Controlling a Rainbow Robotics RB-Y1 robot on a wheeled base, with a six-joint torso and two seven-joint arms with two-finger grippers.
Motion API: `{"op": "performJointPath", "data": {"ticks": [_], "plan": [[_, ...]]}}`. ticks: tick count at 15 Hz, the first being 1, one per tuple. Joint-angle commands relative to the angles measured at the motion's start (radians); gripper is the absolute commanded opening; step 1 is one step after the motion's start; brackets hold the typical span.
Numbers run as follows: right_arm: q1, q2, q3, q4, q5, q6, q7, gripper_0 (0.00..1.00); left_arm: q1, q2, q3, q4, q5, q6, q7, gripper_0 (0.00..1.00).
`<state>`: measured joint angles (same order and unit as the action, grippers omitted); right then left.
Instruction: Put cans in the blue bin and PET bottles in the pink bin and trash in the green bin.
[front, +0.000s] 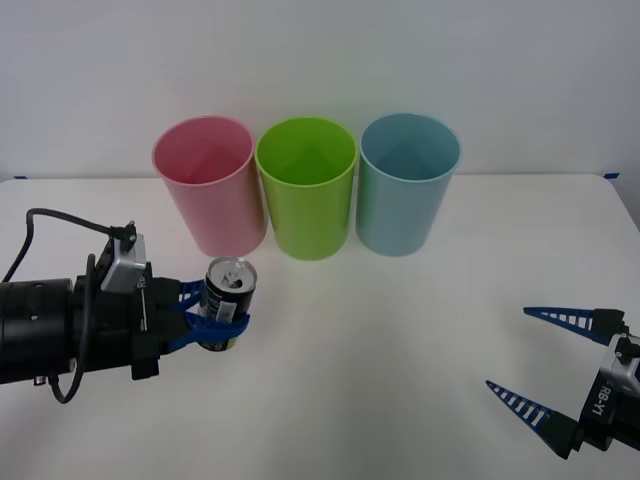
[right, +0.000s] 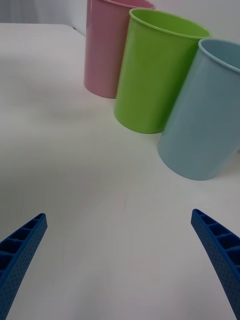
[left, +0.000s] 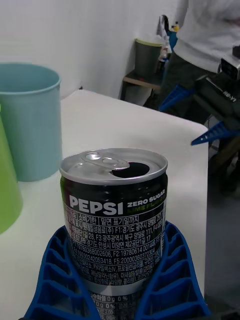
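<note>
The left gripper (front: 215, 318) pinches the can (front: 229, 301) before the pink bin (front: 210, 182); next, carry it to the blue bin (front: 408, 182). The right gripper (front: 545, 362) waits, fingers spread.

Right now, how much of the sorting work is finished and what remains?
No item looks binned yet, as far as the bins' insides show. In hand: the left gripper is shut on the can, upright, in front of the pink bin. Left: carry it past the green bin into the blue bin. The right gripper waits open at the table's near right.
</note>
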<state>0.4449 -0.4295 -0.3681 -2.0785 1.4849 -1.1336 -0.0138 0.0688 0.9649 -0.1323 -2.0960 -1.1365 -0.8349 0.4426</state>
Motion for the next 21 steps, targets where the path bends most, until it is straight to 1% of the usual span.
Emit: {"op": "performJointPath", "data": {"ticks": [1, 3, 4, 6, 7, 9, 10, 12, 13, 15, 16, 21], "plan": [[0.000, 0.000, 0.000, 0.000, 0.000, 0.000, 0.000, 1.00, -0.004, 0.000, 0.010, -0.044, 0.021, 0.063, 0.025, 0.00], [0.000, 0.000, 0.000, 0.000, 0.000, 0.000, 0.000, 1.00, -0.037, 0.000, 0.010, -0.065, 0.023, 0.120, 0.065, 0.00], [0.000, 0.000, 0.000, 0.000, 0.000, 0.000, 0.000, 1.00, -0.072, 0.000, -0.015, -0.078, 0.012, 0.171, 0.107, 0.00], [0.000, 0.000, 0.000, 0.000, 0.000, 0.000, 0.000, 1.00, -0.162, 0.000, -0.079, -0.076, 0.006, 0.266, 0.157, 0.00], [0.000, 0.000, 0.000, 0.000, 0.000, 0.000, 0.000, 1.00, -0.227, 0.000, -0.136, -0.067, 0.003, 0.341, 0.194, 0.00], [0.000, 0.000, 0.000, 0.000, 0.000, 0.000, 0.000, 1.00, -0.330, 0.000, -0.213, -0.027, 0.011, 0.410, 0.228, 0.00], [0.000, 0.000, 0.000, 0.000, 0.000, 0.000, 0.000, 1.00, -0.406, 0.000, -0.277, 0.007, 0.034, 0.467, 0.231, 0.00], [0.000, 0.000, 0.000, 0.000, 0.000, 0.000, 0.000, 1.00, -0.524, 0.000, -0.372, 0.054, 0.070, 0.540, 0.240, 0.00], [0.000, 0.000, 0.000, 0.000, 0.000, 0.000, 0.000, 1.00, -0.600, 0.000, -0.425, 0.083, 0.110, 0.582, 0.243, 0.00], [0.000, 0.000, 0.000, 0.000, 0.000, 0.000, 0.000, 1.00, -0.713, -0.015, -0.494, 0.137, 0.173, 0.625, 0.246, 0.00], [0.000, 0.000, 0.000, 0.000, 0.000, 0.000, 0.000, 1.00, -0.770, -0.049, -0.521, 0.180, 0.184, 0.643, 0.251, 0.00], [0.000, 0.000, 0.000, 0.000, 0.000, 0.000, 0.000, 1.00, -0.934, -0.247, -0.541, 0.404, 0.173, 0.634, 0.278, 0.00]]}}
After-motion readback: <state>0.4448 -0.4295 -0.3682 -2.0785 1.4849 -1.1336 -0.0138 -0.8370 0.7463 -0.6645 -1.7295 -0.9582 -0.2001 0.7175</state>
